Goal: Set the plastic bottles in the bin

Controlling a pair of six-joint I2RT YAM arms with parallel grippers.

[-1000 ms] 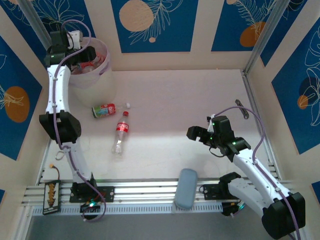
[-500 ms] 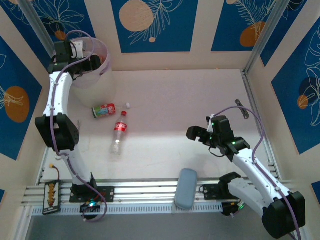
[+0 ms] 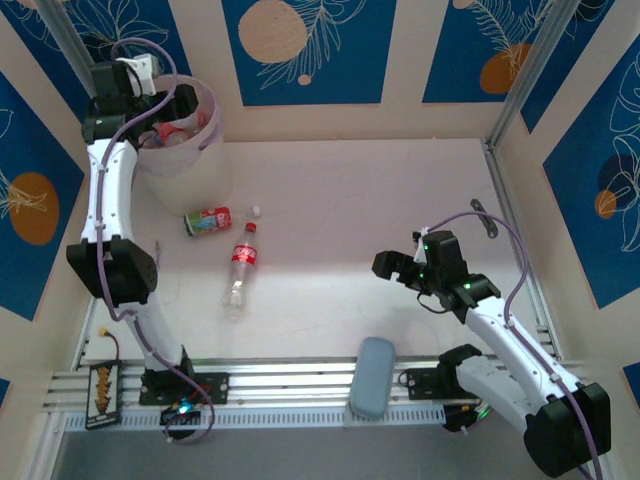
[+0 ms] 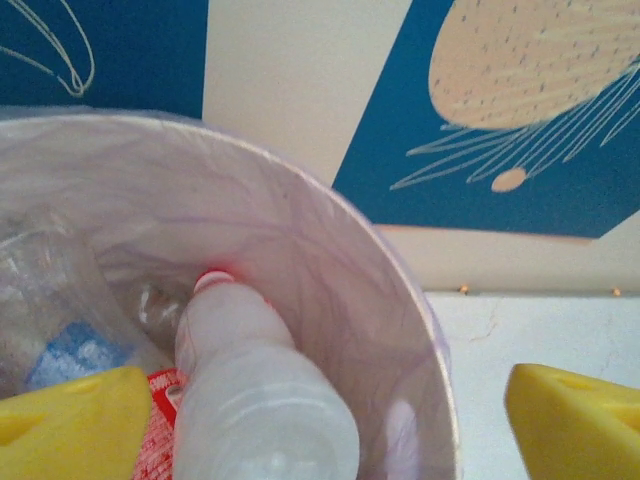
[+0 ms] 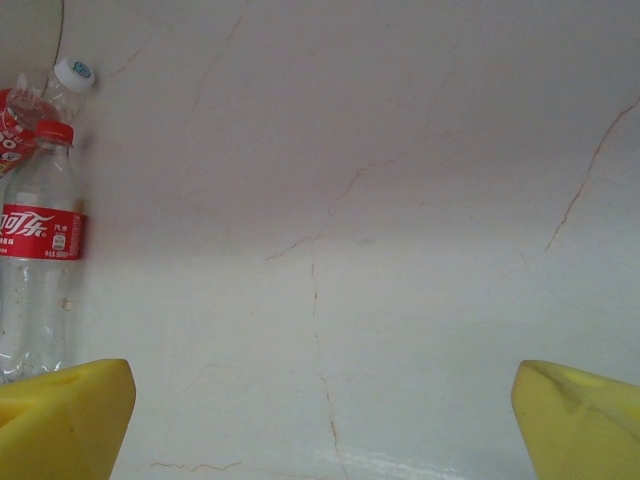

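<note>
Over at the far-left corner of the bench (image 3: pixel 350 190) the bin (image 3: pixel 195 170) is found. The left claw (image 3: pixel 160 105) is held over its mouth, its fingers spread wide with nothing clamped. In the left wrist view a pale bottle (image 4: pixel 262 400) with a red cap is seen lying inside the bin, below and between the yellow fingertips (image 4: pixel 70 420). A crumpled blue-labelled bottle (image 4: pixel 65 345) is seen against the bin wall to its left.

On the bench just beside the bin, a squashed red-labelled bottle (image 3: pixel 208 220) with a white cap is laid on its side. Close by, a red-capped cola bottle (image 3: pixel 240 265) is laid with its cap toward the far edge. A grey-blue pad (image 3: pixel 372 375) is seen at the near edge. Toward the right side, the right claw (image 3: pixel 393 268) is held above bare bench, its fingers parted and nothing gripped.
</note>
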